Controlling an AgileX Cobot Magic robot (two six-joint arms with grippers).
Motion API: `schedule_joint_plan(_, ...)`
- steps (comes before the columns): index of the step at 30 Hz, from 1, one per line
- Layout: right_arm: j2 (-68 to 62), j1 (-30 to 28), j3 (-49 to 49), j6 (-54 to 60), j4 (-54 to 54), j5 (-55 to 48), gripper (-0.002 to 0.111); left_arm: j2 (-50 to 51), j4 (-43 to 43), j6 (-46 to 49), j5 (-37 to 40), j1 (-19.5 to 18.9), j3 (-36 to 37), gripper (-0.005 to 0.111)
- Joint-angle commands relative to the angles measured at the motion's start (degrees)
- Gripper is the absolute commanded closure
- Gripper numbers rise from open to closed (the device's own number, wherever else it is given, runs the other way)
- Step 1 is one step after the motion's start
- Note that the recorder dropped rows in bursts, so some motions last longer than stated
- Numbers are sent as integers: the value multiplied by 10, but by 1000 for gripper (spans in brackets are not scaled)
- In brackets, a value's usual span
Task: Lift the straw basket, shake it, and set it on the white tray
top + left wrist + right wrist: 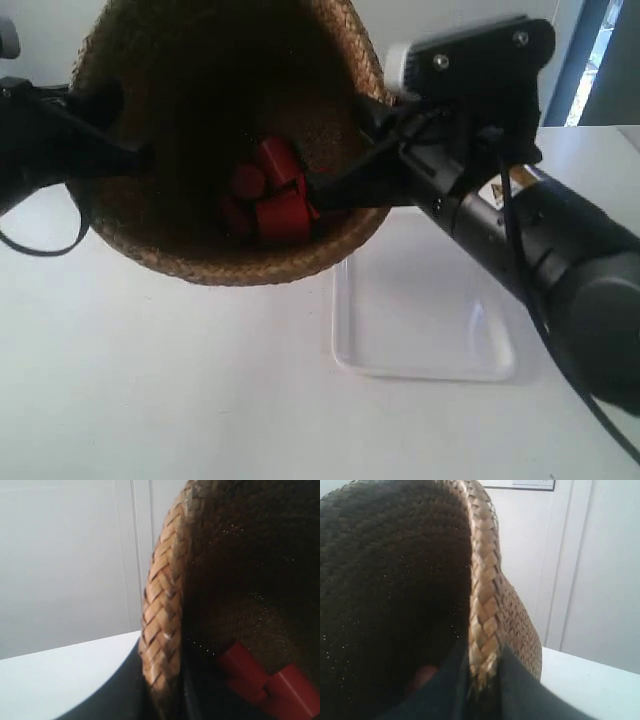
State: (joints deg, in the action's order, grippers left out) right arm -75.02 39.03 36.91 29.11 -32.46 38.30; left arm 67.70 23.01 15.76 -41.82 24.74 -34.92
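The straw basket is hanging tilted in the air, near the white tray; the left gripper and right gripper are each pinching its rim; hard shaking is likely risking spilling the red blocks inside, or loosening either grip.

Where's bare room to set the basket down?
The white tray is bare where visible. So is the table beside it, below the straw basket. Crowded only at its rim, gripped by left pincer and right pincer.
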Motion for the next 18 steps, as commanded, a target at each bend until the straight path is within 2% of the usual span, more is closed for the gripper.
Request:
schedule_joint_plan(1,21,21,-52,17,40,127,108,-25,-68,-9,-57,-1,54,107)
schedule_joint_plan(9,22,45,-142,16,48,266,108,-62,-176,-45,-188,-1,136,107)
schedule_joint_plan(13,22,45,-163,16,76,302,108,-63,-213,-76,-176,-1,142,107)
schedule_joint_plan(18,22,45,-163,0,78,260,108,-63,-237,-85,-147,-1,143,107)
